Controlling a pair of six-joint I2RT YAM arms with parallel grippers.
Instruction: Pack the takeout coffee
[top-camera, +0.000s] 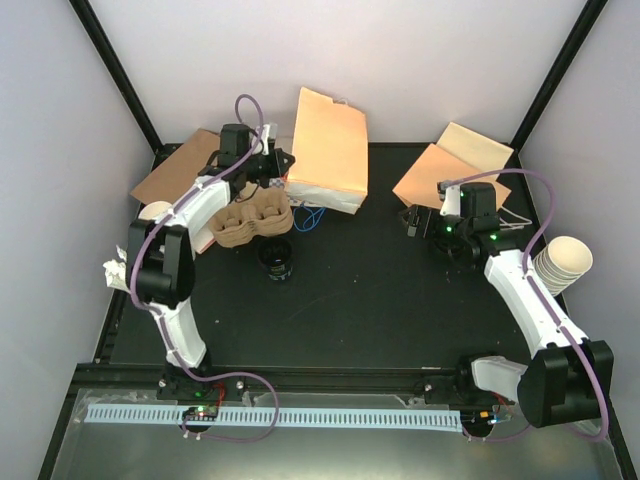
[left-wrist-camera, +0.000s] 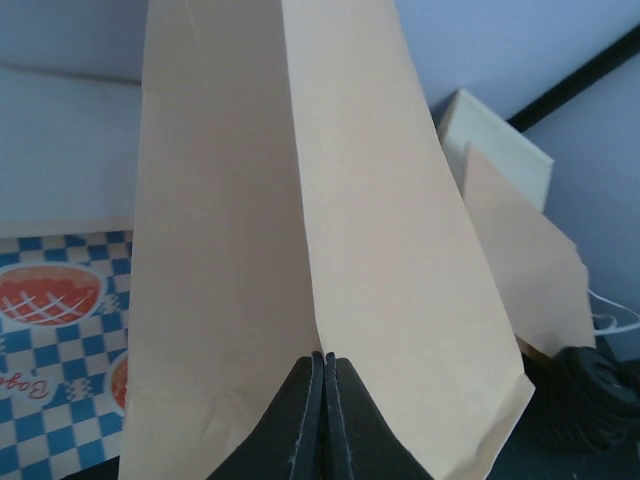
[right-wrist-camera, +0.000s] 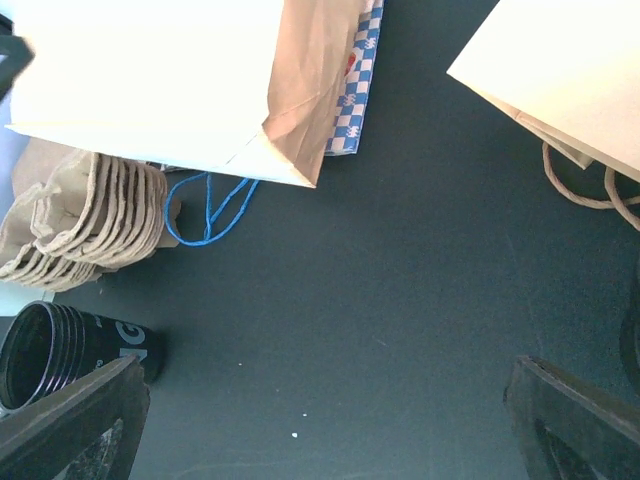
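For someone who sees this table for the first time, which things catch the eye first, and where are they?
The large tan paper bag at the back centre stands out most, with the left tool shut on its fold. In front of it, left of centre, a stack of brown pulp carriers sits just behind a stack of black coffee cups. The right tool hangs open on the right side.

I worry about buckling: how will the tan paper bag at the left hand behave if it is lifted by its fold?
Probably floppy: the paper bag is a thin, creased sheet, so it may sag or swing from the left hand, which looks shut on its fold. Probably light too: it looks folded flat, with no bulge.
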